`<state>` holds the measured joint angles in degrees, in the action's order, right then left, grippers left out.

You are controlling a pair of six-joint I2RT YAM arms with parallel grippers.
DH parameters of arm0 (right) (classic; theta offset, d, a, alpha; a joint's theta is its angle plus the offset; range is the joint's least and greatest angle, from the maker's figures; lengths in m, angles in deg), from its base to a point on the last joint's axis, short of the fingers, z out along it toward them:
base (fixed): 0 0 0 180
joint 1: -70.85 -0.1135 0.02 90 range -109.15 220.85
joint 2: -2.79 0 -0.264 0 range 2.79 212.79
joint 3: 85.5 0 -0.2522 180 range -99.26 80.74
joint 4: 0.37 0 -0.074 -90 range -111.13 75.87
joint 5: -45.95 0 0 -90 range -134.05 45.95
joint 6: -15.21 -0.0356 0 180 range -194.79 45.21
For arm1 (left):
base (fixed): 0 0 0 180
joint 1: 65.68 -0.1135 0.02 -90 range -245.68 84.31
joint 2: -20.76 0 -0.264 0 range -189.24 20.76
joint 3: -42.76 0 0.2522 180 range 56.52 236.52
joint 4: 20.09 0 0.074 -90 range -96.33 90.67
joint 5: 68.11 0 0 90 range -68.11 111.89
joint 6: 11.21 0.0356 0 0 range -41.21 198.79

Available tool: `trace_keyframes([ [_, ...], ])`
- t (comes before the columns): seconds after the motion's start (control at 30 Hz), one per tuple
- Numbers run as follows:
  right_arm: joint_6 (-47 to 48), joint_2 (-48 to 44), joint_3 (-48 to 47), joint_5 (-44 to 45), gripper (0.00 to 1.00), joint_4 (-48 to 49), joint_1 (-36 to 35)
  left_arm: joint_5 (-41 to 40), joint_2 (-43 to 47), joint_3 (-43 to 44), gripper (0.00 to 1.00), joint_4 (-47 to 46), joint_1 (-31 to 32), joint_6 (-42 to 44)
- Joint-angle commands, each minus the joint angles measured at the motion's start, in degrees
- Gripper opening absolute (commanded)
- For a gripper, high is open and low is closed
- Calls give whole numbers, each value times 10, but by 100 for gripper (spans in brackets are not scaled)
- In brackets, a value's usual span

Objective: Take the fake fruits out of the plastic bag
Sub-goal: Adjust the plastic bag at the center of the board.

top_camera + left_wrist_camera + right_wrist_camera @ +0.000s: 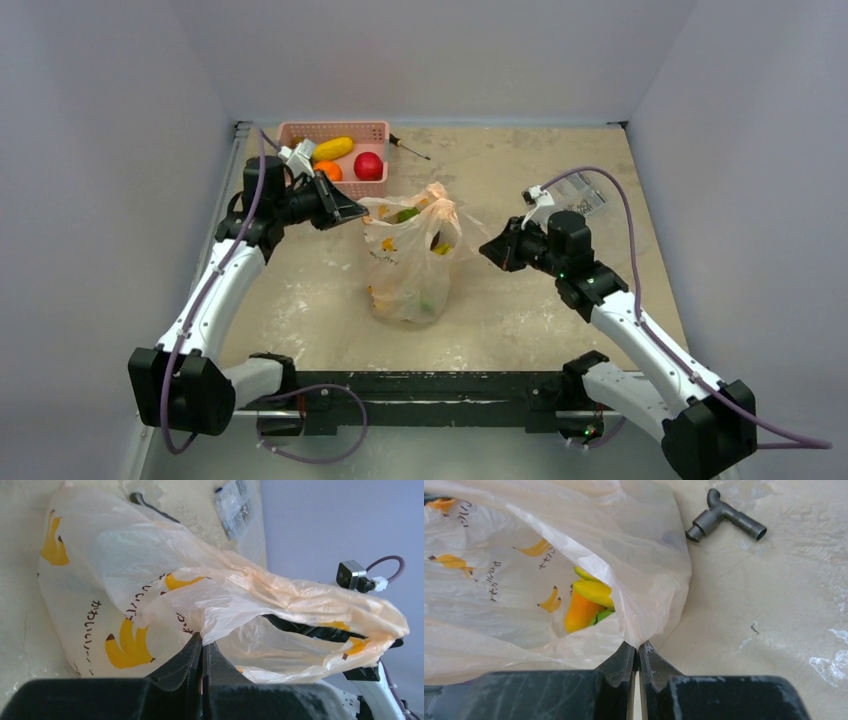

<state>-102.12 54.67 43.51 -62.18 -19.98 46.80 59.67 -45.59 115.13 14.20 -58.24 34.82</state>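
Observation:
The plastic bag (405, 268) stands mid-table, pale and crinkly with yellow banana prints. My left gripper (362, 213) is shut on the bag's left rim; its closed jaws pinch the film in the left wrist view (202, 642). My right gripper (484, 250) is shut on the bag's right rim, seen also in the right wrist view (638, 647). The mouth is held apart between them. Inside, the fake fruits show: a yellow banana piece (594, 592), an orange-yellow shape (579, 612) and a bit of green (601, 616). A green fruit (408, 214) shows near the mouth.
A pink basket (335, 130) at the back left holds a yellow fruit, an orange ball and a red apple (368, 165). A screwdriver (410, 148) lies beside it. A clear packet of parts (585, 195) lies right. A grey T-shaped part (724, 517) lies near the bag.

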Motion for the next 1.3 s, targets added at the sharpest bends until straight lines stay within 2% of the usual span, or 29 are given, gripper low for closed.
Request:
trace_keyframes([
  [0.0,59,23,-47,-11,9,-50,0,64,0,-1,0,-41,-5,-21],
  [0.17,86,36,-160,38,45,-160,-15,57,2,12,0,-18,-5,-10],
  [0.3,125,28,-248,38,72,-218,-33,59,-7,14,0,-13,-5,-9],
  [0.4,147,9,-279,-31,86,-219,-35,61,-6,8,0,-16,-5,-11],
  [0.43,150,-1,-272,-76,91,-188,-36,61,-5,11,3,-7,-5,-9],
  [0.47,147,-7,-264,-117,94,-166,-36,58,-2,15,12,5,-5,-3],
  [0.53,143,-11,-253,-187,95,-138,-40,52,10,23,34,28,-5,7],
  [0.63,138,-13,-238,-250,98,-94,-67,43,48,26,58,68,-5,22],
  [0.73,148,1,-241,-227,99,-79,-118,39,100,1,71,92,-4,15],
  [0.8,153,24,-250,-194,99,-83,-142,40,137,-31,76,83,4,-16],
  [0.87,150,47,-256,-170,99,-81,-157,28,174,-62,88,63,27,-62],
  [1.03,150,79,-268,-110,92,-65,-201,-13,169,-96,94,-18,97,-154],
  [1.1,158,90,-278,-84,89,-76,-223,-10,142,-86,97,-25,104,-168],
  [1.2,157,95,-285,-34,84,-89,-243,-48,126,-72,98,-10,105,-172],
  [1.27,155,94,-283,-11,77,-91,-249,-69,115,-71,97,-5,105,-191],
])
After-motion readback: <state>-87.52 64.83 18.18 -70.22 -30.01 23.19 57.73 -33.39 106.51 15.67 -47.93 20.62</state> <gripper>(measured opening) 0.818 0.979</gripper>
